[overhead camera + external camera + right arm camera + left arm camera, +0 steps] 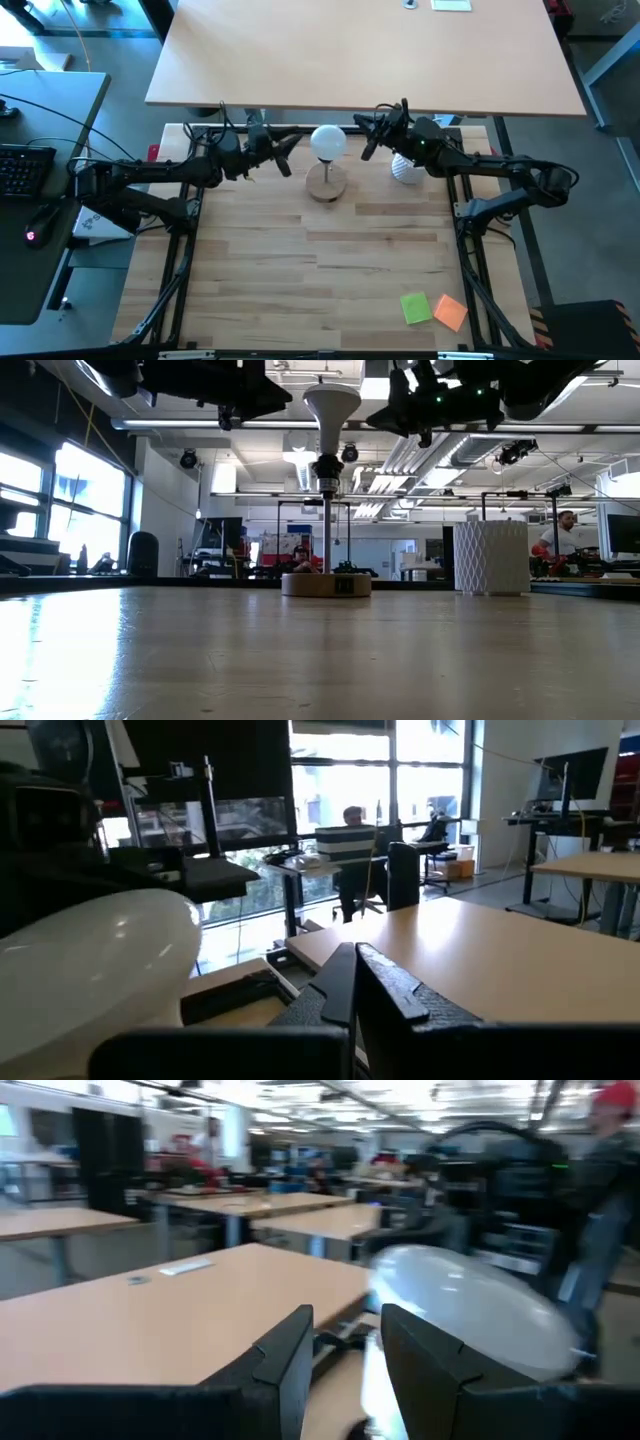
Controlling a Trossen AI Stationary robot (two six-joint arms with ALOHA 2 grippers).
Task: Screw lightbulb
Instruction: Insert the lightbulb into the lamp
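Observation:
The white lightbulb stands upright with its narrow end down in the black socket of the round wooden lamp base, at the table's far middle. In the low view the lightbulb's neck rises above the socket. My left gripper hovers just left of the globe at its height, open and empty. The globe shows beside its fingers in the left wrist view. My right gripper hovers just right of the globe, shut and empty. The globe lies off to its side in the right wrist view.
A white ribbed cup stands on the table right of the lamp base, under my right arm. A green sticky note and an orange one lie near the front right. A tan tabletop lies beyond the far edge.

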